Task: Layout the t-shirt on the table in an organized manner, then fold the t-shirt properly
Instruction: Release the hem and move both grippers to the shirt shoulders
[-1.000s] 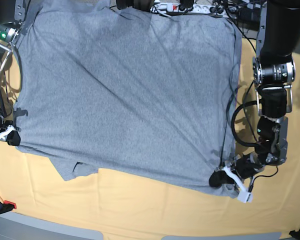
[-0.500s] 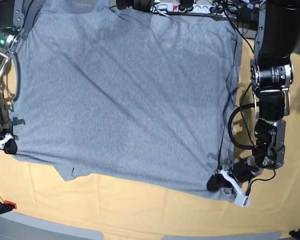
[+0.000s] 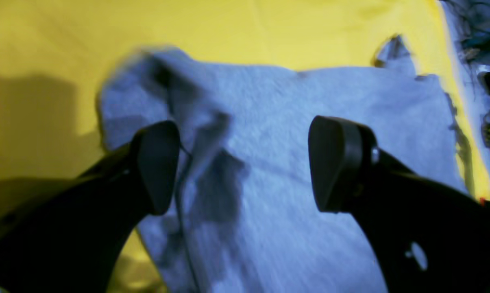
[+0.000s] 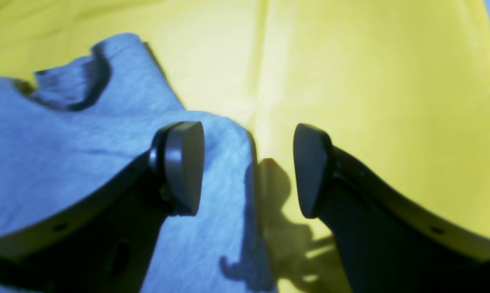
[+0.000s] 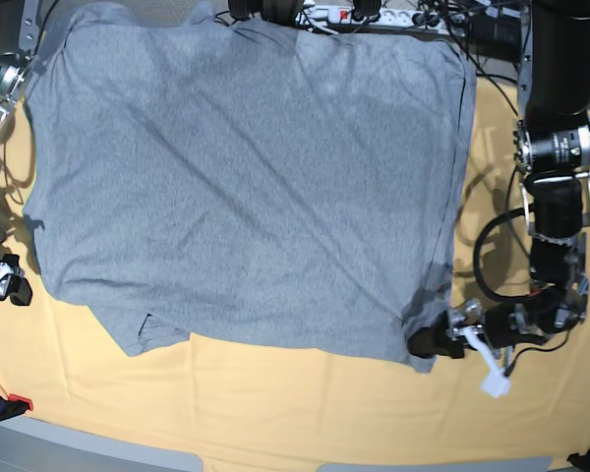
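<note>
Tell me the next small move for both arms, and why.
Probably lift both grippers clear. The left gripper and right gripper stand open, nothing between the jaws, and the t-shirt lies spread on the table, though its near corner looks rumpled.

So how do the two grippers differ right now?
The left gripper has shirt cloth spanning its whole gap, a rumpled corner by one finger; the right gripper sits at the shirt's edge, one finger over grey cloth, the other over bare yellow table. In the base view the left gripper touches the shirt's corner, while the right sits just off it. Both are open, holding nothing.
</note>
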### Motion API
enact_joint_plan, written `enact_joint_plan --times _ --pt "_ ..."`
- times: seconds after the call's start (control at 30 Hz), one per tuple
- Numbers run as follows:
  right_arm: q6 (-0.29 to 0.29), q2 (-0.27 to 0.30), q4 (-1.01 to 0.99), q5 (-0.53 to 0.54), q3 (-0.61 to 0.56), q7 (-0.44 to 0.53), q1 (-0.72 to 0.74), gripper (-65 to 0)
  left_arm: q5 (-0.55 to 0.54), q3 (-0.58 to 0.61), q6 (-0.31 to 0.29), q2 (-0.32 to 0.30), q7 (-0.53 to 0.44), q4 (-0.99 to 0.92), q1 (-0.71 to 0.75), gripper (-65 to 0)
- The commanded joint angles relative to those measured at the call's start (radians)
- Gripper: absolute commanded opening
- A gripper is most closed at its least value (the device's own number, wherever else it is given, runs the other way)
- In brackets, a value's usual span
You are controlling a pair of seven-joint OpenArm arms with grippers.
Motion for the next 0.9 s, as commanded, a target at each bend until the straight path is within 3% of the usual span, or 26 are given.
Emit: enact_joint_plan --times 0.0,0.1,0.2,0.27,0.37,0.57,0.87 --pt "0.009 0.028 0.035 0.046 0.010 -0.006 0.025 -28.4 -0.071 -0.006 -0.009 -0.026 0.029 0.017 -0.038 -15.9" --pt "0.009 0.028 0.086 0.119 0.018 -0.064 -0.006 -28.6 -0.245 -0.006 -0.009 -0.061 0.179 0.017 -0.037 -20.2" --pt "0.009 0.025 0.159 0.157 0.047 -0.064 -0.073 -28.7 -0.409 -0.006 -0.009 -0.093 0.307 0.017 -0.031 -27.3" --pt "0.009 0.023 0.209 0.187 0.080 -0.073 -0.131 -28.7 -0.487 -0.006 -0.009 -0.116 0.326 0.017 -0.024 -28.9" --pt "0.009 0.019 0.271 0.239 0.142 -0.103 -0.224 -28.7 -0.487 -0.007 -0.009 -0.141 0.326 0.027 -0.006 -28.9" --pt "0.009 0.019 0.323 0.441 0.277 -0.212 -0.409 -28.7 -0.487 -0.007 -0.009 -0.162 0.326 0.133 0.101 -28.9" --pt "0.009 -0.035 0.325 0.647 0.469 -0.338 -0.581 -28.8 -0.487 -0.008 -0.009 -0.178 0.326 0.553 0.345 -28.9"
